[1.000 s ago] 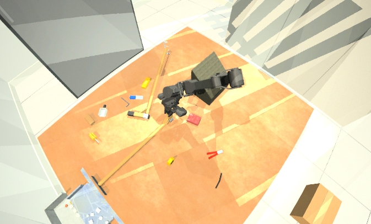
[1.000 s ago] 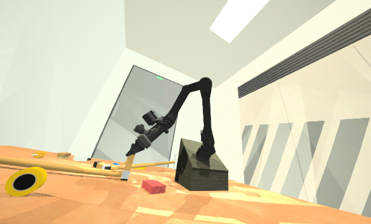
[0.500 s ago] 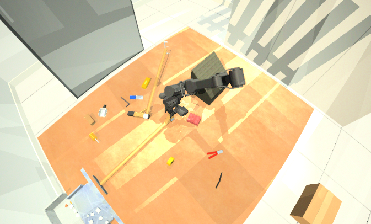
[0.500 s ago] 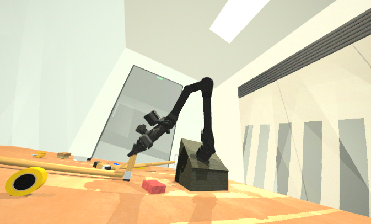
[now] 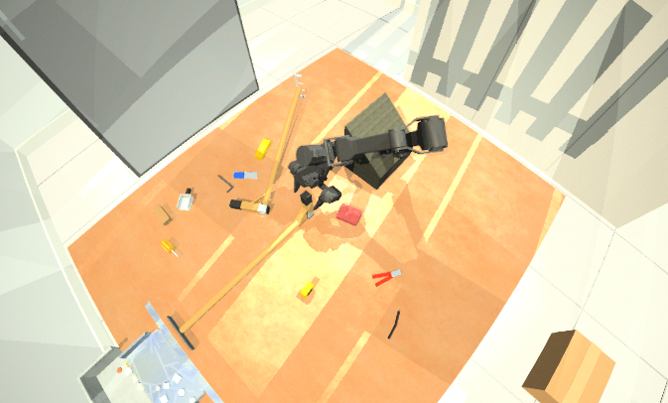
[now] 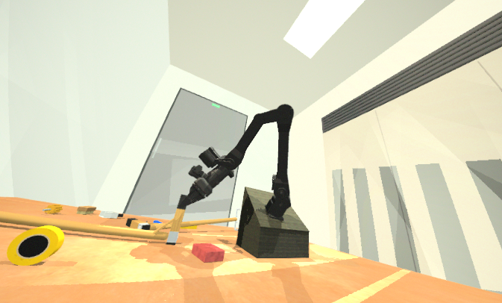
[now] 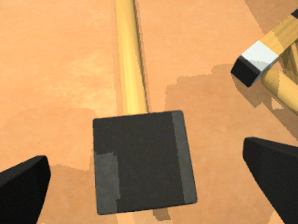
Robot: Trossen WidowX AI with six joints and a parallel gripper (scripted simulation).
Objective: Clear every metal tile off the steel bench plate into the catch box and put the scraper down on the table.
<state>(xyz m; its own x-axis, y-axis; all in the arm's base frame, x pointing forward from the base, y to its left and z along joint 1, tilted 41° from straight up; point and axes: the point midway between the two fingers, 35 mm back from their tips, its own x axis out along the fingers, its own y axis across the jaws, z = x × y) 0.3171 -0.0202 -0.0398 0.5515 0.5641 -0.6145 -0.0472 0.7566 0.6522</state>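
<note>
The long scraper [image 5: 241, 277] [image 6: 76, 227] [image 7: 131, 60] lies with its dark blade [image 5: 180, 333] beside the near edge of the steel plate [image 5: 156, 350]. Its short grip post [image 6: 175, 222] stands up at the arm's end of the handle. My gripper [image 5: 306, 199] [image 6: 182, 204] [image 7: 149, 156] is wide open around the post's black top, with a gap on both sides in the wrist view. Several pale tiles [image 5: 177, 377] show on the plate. Others [image 5: 127, 370] and an orange piece [image 5: 119, 369] are at the catch box [image 5: 86, 375]. The frame cuts off part of the plate and box.
A second long tool [image 5: 283, 135] [image 7: 280, 40] with a similar post [image 5: 248, 205] lies near the gripper. A red block [image 5: 348, 214] [image 6: 207, 252] is on the other side. A yellow tape roll [image 5: 307, 289] [image 6: 53, 240] and red pliers [image 5: 380, 275] lie farther off.
</note>
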